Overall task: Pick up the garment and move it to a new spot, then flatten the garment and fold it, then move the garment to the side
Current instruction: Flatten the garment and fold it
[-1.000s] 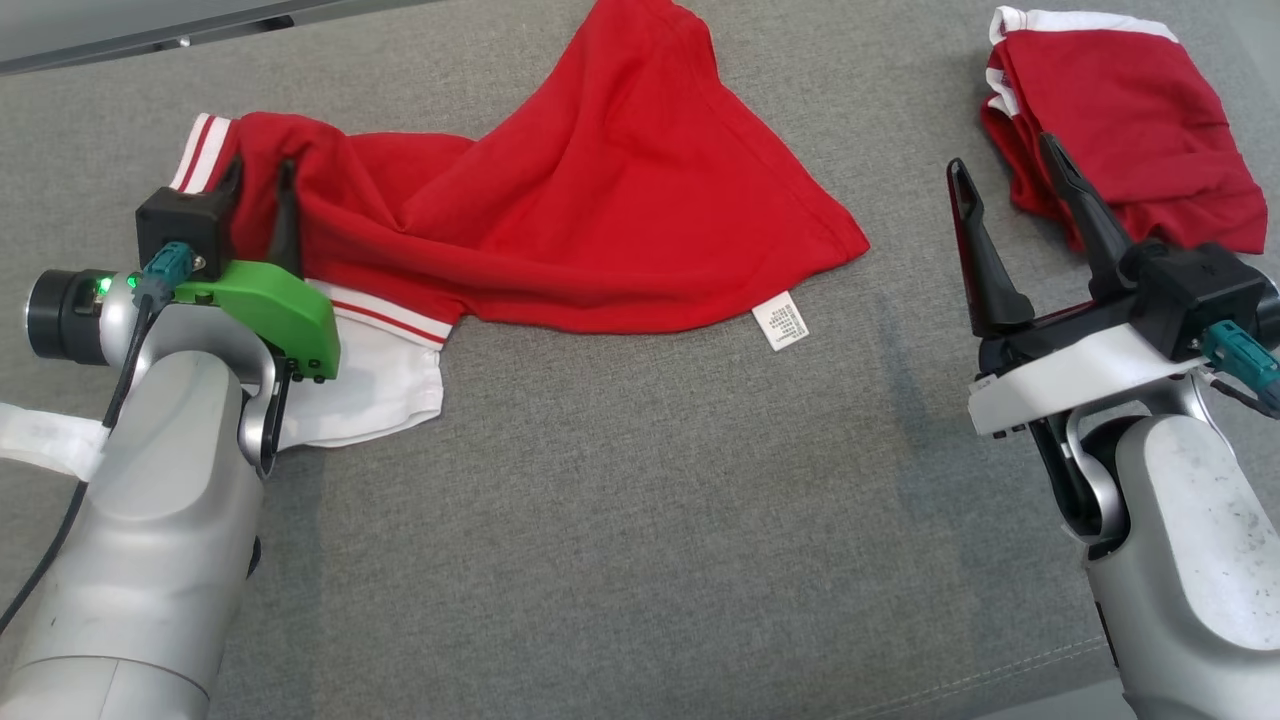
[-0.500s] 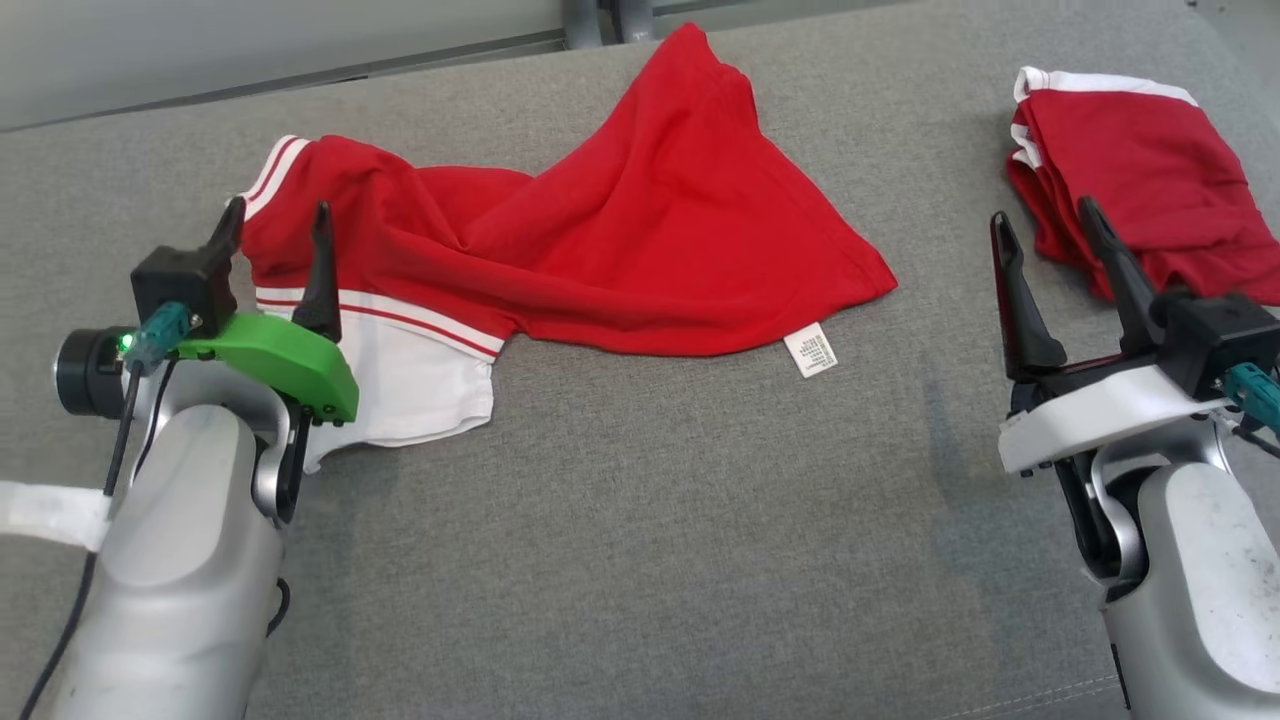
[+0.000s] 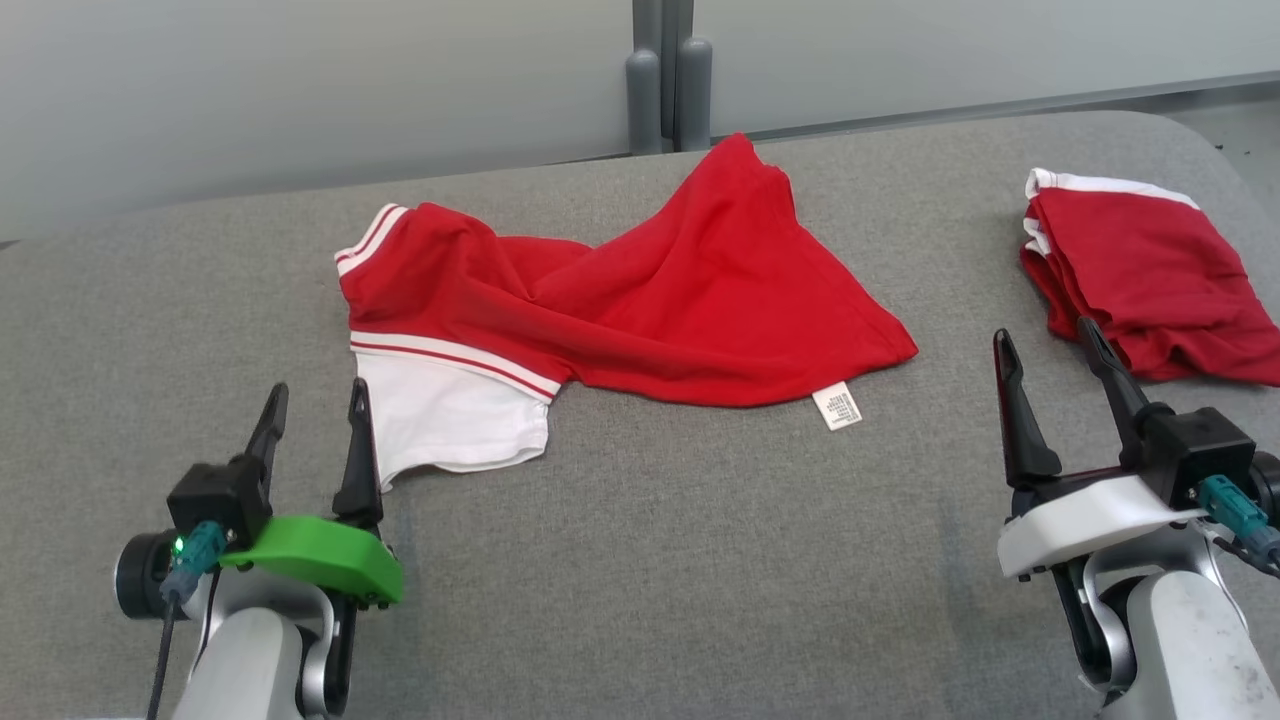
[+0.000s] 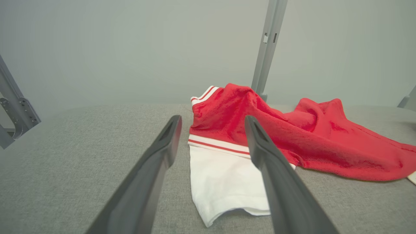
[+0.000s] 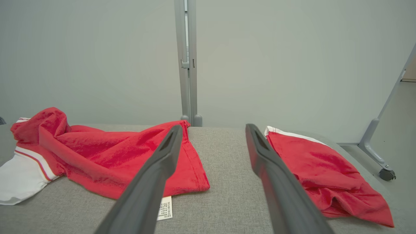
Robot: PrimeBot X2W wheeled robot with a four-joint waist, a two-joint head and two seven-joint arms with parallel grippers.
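On grey counter (image 3: 640, 560), crumpled red garment (image 3: 650, 290) just ahead of left gripper (image 3: 319, 388), white sleeve (image 3: 450, 425) nearest its spread, empty fingers (image 3: 268, 430), right gripper (image 3: 1042, 330) likewise parted, empty, near folded red pile (image 3: 1150, 270)

We are seeing the garment (image 3: 640, 290) lying across the middle of the tabletop (image 3: 700, 560), a folded garment (image 3: 1150, 280) lying well apart to its right, and a post (image 3: 645, 100) standing behind. Our left gripper (image 3: 319, 386) is hovering before the garment's left end, our right gripper (image 3: 1043, 330) before the folded garment
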